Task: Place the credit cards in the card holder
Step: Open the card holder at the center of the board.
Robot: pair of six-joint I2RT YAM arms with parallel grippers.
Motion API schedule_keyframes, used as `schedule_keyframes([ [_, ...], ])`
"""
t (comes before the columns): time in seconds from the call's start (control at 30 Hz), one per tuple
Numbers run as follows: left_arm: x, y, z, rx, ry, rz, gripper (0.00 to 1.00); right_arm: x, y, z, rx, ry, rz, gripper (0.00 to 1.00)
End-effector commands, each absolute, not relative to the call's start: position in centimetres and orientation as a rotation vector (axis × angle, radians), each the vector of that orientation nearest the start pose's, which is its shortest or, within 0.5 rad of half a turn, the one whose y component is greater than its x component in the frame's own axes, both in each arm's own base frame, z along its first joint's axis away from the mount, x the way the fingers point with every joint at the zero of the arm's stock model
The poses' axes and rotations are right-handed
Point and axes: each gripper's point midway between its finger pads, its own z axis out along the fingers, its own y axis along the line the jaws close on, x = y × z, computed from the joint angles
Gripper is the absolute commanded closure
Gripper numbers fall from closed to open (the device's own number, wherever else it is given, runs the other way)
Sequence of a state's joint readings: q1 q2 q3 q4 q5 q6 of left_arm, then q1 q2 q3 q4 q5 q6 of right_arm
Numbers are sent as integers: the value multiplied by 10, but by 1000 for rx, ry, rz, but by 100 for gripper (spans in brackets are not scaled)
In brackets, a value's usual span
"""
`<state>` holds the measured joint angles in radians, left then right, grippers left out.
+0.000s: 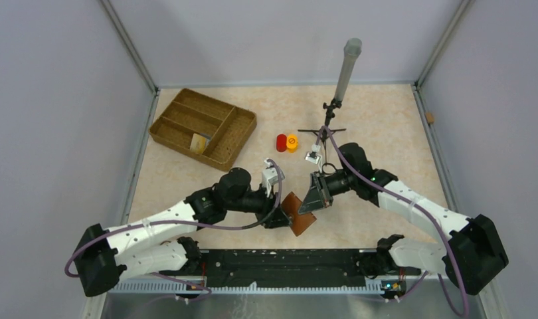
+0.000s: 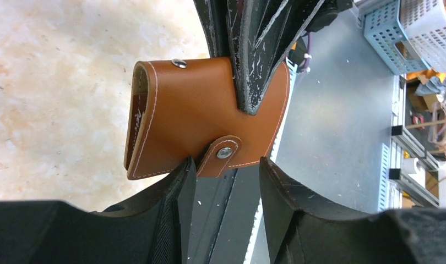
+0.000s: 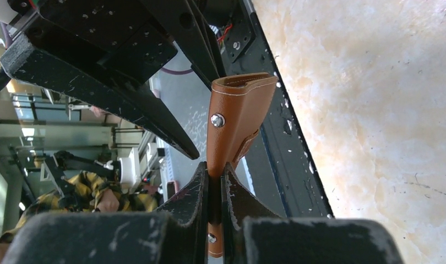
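Left wrist view, brown card holder (image 2: 193, 118), embossed script (image 2: 138, 117) illegible, right jaws pinching it, left jaws spread

A lab (walled test table (image 1: 379, 113), storage baskets (image 2: 424, 25)).

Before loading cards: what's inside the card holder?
The card holder is folded almost shut. Only a strip of darker inner lining shows at its open edge, no card. Anything deeper inside is covered.
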<state>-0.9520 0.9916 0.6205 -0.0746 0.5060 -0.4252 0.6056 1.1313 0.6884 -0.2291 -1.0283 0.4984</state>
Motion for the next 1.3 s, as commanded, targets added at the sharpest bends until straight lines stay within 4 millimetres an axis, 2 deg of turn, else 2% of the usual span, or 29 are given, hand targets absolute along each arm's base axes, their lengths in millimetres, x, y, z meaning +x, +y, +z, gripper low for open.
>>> schedule_keyframes([
  [0.0,89,-320,186,979,1965,-1434,50,100,276,217,-911,2079,1833,100],
  [0.2,79,-325,197,1019,1919,-1530,52,103,277,211,-895,2095,1810,100],
  [0.47,70,-328,194,1077,1939,-1593,58,110,278,198,-869,2144,1763,100],
  [0.9,78,-341,200,1021,1915,-1626,79,117,283,186,-829,2172,1741,100],
  [0.97,79,-342,199,1019,1922,-1625,86,119,283,184,-819,2182,1730,100],
  [1.03,80,-342,199,1019,1924,-1620,98,120,283,181,-820,2188,1723,100],
  [1.13,81,-341,197,1020,1921,-1606,100,121,283,176,-820,2212,1719,100],
  [1.17,81,-340,197,1019,1915,-1599,100,121,283,174,-816,2224,1719,98],
  [1.27,83,-338,195,1016,1918,-1572,100,120,283,168,-825,2248,1711,79],
])
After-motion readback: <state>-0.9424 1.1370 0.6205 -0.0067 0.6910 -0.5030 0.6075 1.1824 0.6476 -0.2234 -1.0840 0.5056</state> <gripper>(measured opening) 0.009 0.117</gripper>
